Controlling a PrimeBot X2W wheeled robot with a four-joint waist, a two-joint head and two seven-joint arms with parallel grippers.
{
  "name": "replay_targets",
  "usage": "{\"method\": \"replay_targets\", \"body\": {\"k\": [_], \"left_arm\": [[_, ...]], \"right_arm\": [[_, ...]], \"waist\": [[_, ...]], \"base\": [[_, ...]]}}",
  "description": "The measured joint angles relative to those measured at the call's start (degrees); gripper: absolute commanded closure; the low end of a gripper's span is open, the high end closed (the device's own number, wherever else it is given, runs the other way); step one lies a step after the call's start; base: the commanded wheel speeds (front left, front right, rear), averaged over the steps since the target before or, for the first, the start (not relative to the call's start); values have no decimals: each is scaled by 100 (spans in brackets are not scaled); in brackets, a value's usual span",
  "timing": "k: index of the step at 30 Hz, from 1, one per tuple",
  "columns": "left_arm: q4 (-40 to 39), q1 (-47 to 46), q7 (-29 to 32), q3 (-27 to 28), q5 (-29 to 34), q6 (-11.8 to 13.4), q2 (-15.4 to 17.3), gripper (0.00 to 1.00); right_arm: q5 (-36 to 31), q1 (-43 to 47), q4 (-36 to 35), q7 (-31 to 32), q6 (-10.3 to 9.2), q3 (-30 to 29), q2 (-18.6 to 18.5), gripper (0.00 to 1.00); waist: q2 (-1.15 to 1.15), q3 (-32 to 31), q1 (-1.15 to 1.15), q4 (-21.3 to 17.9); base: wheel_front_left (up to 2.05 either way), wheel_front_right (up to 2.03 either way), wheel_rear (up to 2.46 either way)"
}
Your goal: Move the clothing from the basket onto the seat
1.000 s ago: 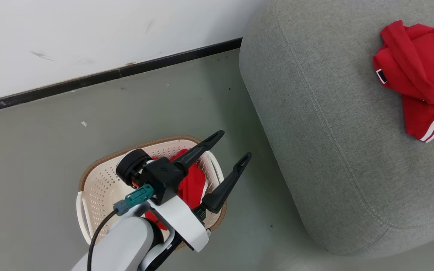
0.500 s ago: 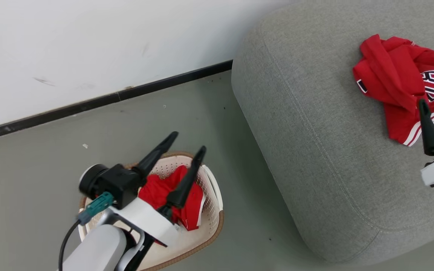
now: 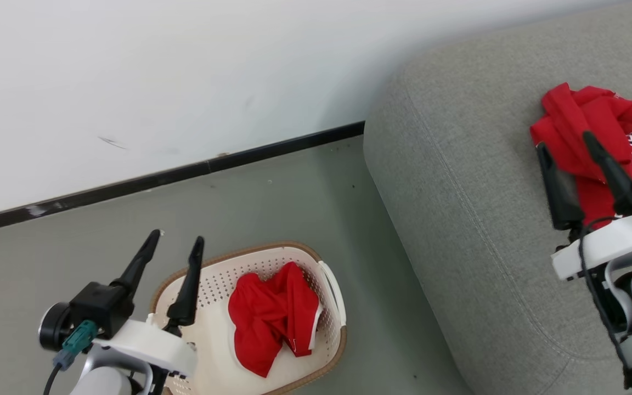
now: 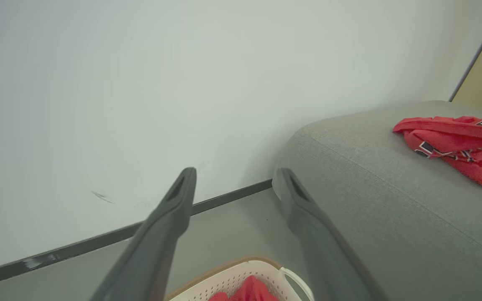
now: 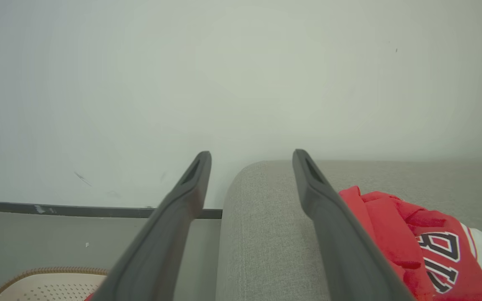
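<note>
One red piece of clothing [image 3: 272, 323] lies crumpled in the cream basket [image 3: 333, 285] on the floor. My left gripper [image 3: 177, 240] stands open and empty over the basket's left rim, fingers pointing at the wall. Another red garment [image 3: 574, 118] with white trim and dark lettering lies on the grey seat [image 3: 458, 192]. My right gripper [image 3: 564, 142] is open and empty just in front of it. The left wrist view has the open left gripper [image 4: 235, 172], the basket [image 4: 241, 269] below and the seat [image 4: 370, 188]. Between the open right gripper [image 5: 252, 154] fingers is the seat [image 5: 266, 234], the garment [image 5: 391, 234] beside it.
A white wall [image 3: 184, 71] with a black baseboard [image 3: 184, 173] runs behind the basket and meets the seat's rounded corner. Grey floor [image 3: 294, 208] lies between the wall, the basket and the seat.
The head camera has shifted. My left gripper has swung off the middle of the basket to its left rim, uncovering the red garment. My right gripper has come further into view by the seat's garment.
</note>
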Motion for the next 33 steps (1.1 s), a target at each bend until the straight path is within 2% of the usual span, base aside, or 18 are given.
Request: {"method": "replay_targets", "body": {"k": [9, 16, 22, 33], "left_arm": [[170, 461, -82, 511, -2, 404, 37, 0], [222, 776, -102, 704, 14, 609, -23, 0], [216, 988, -102, 794, 57, 654, -74, 0], [69, 1208, -102, 990, 105, 659, -185, 0]], "right_arm": [[-403, 404, -148, 0, 0, 81, 408, 0], [-611, 837, -287, 0, 0, 97, 734, 0], [-714, 1260, -383, 0, 0, -29, 961, 0], [-922, 1925, -689, 0, 0, -371, 1083, 0]], "waist": [[0, -332, 1, 283], [0, -580, 0, 513], [0, -775, 0, 709], [0, -1065, 0, 1013]], "base": [[0, 0, 0], [0, 0, 0], [0, 0, 0], [0, 0, 0]]}}
